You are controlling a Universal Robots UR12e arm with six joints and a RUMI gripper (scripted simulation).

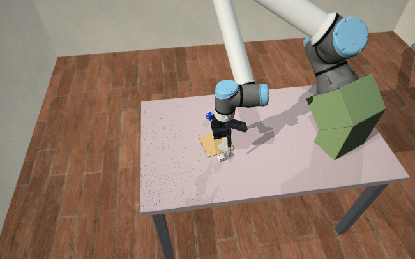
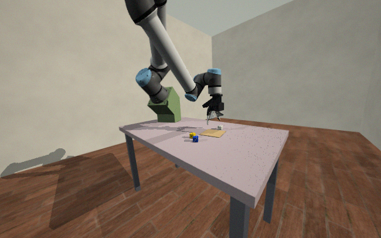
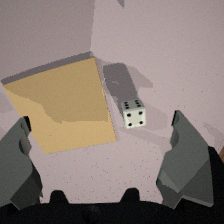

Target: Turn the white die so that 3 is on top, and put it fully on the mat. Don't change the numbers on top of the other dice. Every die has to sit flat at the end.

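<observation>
And here the claw (image 1: 228, 150) (image 2: 213, 119) (image 3: 101, 114) is held wide open, nothing gripped, above the table (image 1: 183, 180) (image 2: 233, 159) (image 3: 100, 175), where the white die (image 1: 220, 157) (image 2: 220, 127) (image 3: 134, 114) is seen just beside the tan mat (image 1: 207, 146) (image 2: 213, 133) (image 3: 70, 100), not on it!

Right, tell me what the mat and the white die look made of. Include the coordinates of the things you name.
Mat (image 1: 206, 146) (image 2: 213, 133) (image 3: 65, 100): perhaps cork or card, matte, from its plain tan, thin sheet. White die (image 1: 220, 157) (image 2: 220, 127) (image 3: 134, 118): probably plastic, smooth, given its even white faces and crisp black pips.
</observation>
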